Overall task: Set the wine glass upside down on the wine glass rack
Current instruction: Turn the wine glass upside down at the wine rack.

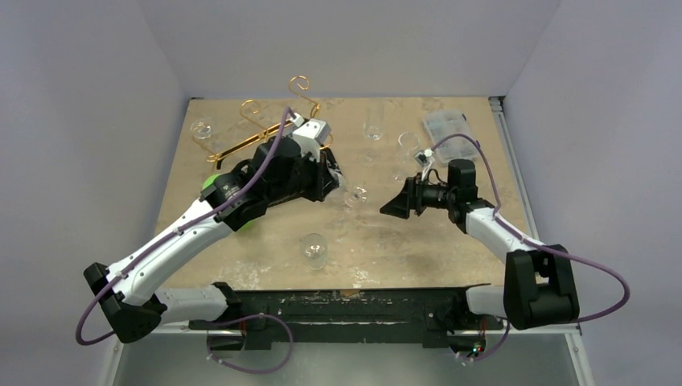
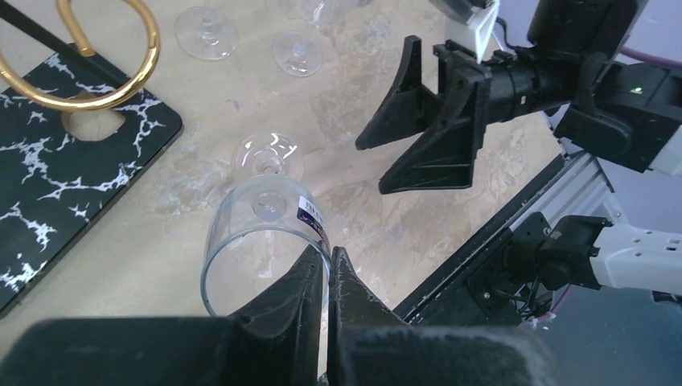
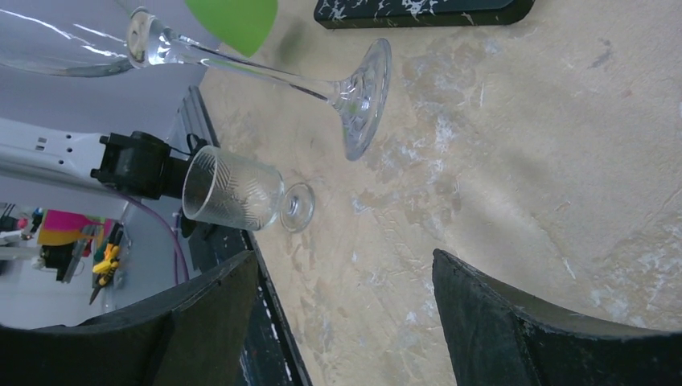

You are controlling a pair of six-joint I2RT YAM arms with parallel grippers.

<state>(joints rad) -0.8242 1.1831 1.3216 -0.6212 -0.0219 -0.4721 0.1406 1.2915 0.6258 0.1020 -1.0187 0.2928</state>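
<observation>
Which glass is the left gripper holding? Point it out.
The wine glass tipped sideways, its rim pinched in the shut left gripper, foot toward the open right gripper. The others sit free on the table.

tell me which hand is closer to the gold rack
Left. The left hand, pinching a wine glass rim, is just beside the rack; the right hand, open, is farther off to the right.

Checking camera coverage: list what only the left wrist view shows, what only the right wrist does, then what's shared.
Left wrist only: the left gripper shut on the wine glass rim, a gold wine glass rack loop. Right wrist only: a small patterned glass, a green object. Both: the held wine glass, the open right gripper, the black marbled board.
</observation>
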